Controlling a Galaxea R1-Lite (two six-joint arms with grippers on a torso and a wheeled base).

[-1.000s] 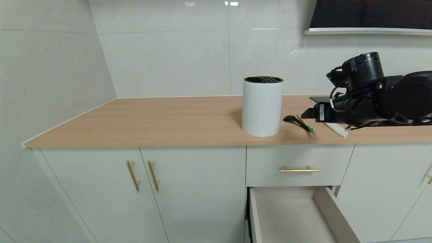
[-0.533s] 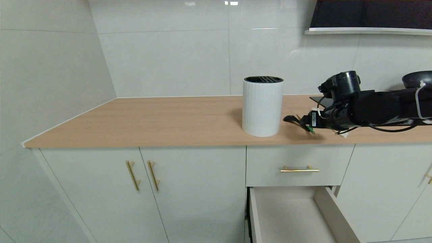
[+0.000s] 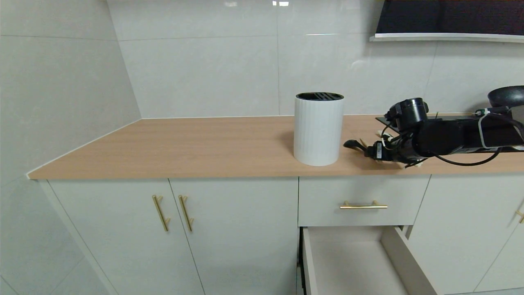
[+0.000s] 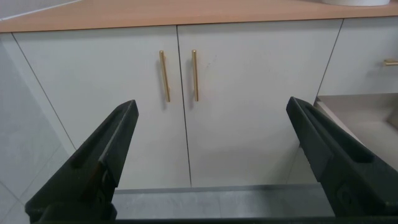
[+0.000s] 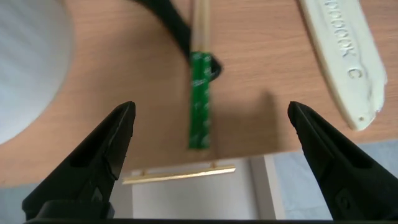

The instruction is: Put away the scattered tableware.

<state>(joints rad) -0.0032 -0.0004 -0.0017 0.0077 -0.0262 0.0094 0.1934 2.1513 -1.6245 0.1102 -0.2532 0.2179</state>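
Right gripper (image 5: 210, 112) was held low over the counter (image 3: 184, 147), its fingers wide apart, just beside the white holder (image 3: 318, 129). A white utensil (image 5: 341, 56) lay near. Between the fingers a green-ended chopstick (image 5: 200, 68) was seen lying flat and touching a black spoon (image 5: 171, 25). It was judged that the fingers should be lowered almost to the wood and closed on the chopstick alone, so that the spoon is not dragged. Left gripper (image 4: 212, 106), also spread, was kept before the cabinet doors (image 4: 180, 112).

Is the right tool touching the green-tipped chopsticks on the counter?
Apart. The right wrist view shows the right tool open, its fingers set wide on either side of the green-tipped chopsticks, with bare countertop between them.
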